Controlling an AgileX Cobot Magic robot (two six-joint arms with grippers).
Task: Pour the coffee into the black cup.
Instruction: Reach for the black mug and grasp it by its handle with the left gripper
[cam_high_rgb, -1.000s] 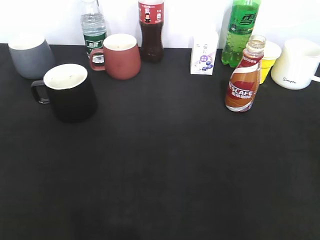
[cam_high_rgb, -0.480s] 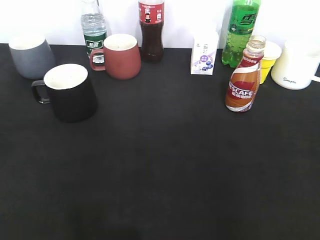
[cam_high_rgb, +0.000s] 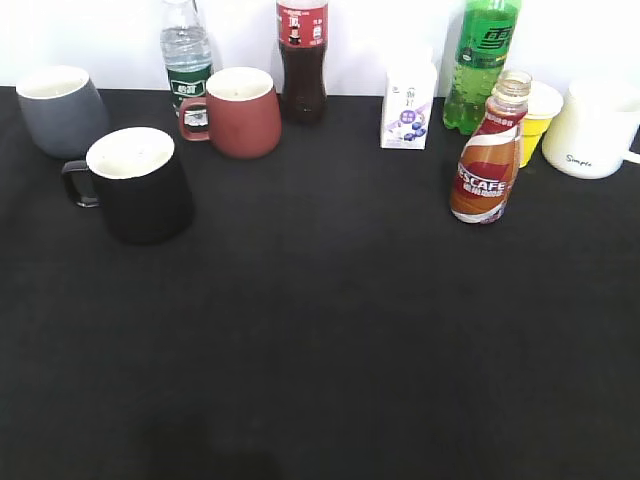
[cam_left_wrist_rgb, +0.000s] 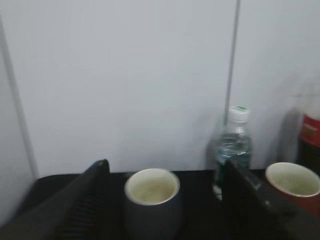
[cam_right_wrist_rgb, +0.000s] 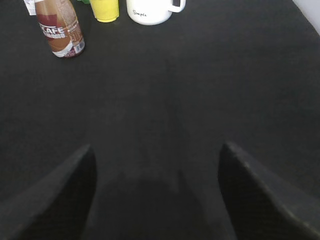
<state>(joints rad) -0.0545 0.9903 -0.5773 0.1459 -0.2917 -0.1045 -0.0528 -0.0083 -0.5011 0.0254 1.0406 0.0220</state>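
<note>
Bright, even light, washed-out white wall (left wrist view blurry).

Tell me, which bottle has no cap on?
The short coffee bottle with the red-and-white label: its mouth is open. The water bottle shows a white cap; the two tall bottles' tops are cropped.

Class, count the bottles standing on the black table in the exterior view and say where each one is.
4. Along the back edge: a clear water bottle, a dark soda bottle and a green bottle. The coffee stands in front of the green one. None looks hidden.
</note>
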